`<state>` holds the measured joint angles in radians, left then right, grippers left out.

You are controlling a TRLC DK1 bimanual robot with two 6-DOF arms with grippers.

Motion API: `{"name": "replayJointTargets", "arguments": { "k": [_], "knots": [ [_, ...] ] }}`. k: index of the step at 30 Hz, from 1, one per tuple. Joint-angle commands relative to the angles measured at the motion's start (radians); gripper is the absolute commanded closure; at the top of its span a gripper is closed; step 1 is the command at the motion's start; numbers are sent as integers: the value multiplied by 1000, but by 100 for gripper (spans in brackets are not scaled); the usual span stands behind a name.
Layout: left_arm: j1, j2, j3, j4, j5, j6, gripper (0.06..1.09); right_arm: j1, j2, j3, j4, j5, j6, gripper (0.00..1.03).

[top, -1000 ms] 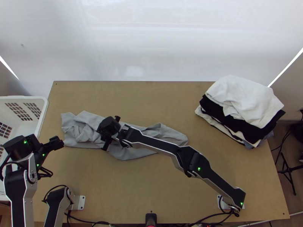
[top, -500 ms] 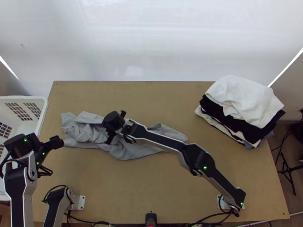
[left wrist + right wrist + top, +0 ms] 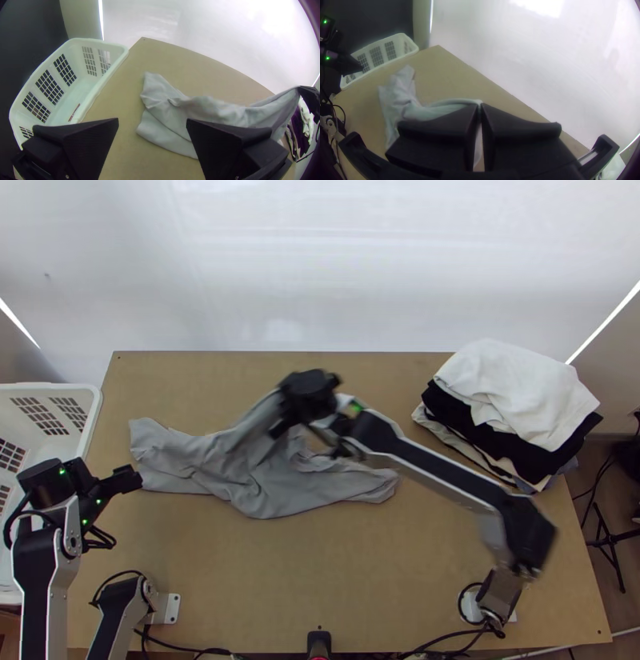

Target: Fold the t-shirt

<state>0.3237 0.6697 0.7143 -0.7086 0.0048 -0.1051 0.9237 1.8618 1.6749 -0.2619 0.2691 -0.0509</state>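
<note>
Could slip free or drag askew if pulled by one pinched fold in right gripper [image 3: 480, 105], with t-shirt [image 3: 272, 484] partly lifted, otherwise rumpled on table [image 3: 256, 580], and left gripper [image 3: 152, 120] spread, bracing nothing, near basket [image 3: 94, 412].

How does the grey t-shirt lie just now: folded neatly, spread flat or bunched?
Bunched: the grey t-shirt lies creased, one part lifted by the right gripper.

The t-shirt [image 3: 264, 476] is matt, creased cloth; the table [image 3: 360, 604], smooth matt wood. At its left edge, a smooth plastic basket [image 3: 93, 412]; near its far right corner, a rumpled cloth stack [image 3: 512, 392].
</note>
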Motion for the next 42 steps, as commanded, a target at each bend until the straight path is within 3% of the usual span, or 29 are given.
{"name": "replayJointTargets", "arguments": {
  "k": [1, 15, 23, 29, 34, 42],
  "knots": [
    [-60, 18, -3, 1, 1, -24, 10, -115, -230, -256, 18, 47, 28, 100],
    [-158, 145, 57, 20, 1, -67, 10, -267, -477, -515, 72, 56, 36, 100],
    [-186, 492, 229, 12, 1, -79, 10, -269, -495, -535, 81, 56, 37, 100],
    [-219, 674, 372, 18, 1, -130, 10, -275, -497, -621, -11, 55, 59, 100],
    [-256, 777, 461, 37, 1, -180, 10, -255, -521, -646, -192, 55, 123, 100],
    [-261, 1007, 574, 113, -29, -128, 10, -249, -605, -695, -200, 55, 129, 100]
  ]
}}
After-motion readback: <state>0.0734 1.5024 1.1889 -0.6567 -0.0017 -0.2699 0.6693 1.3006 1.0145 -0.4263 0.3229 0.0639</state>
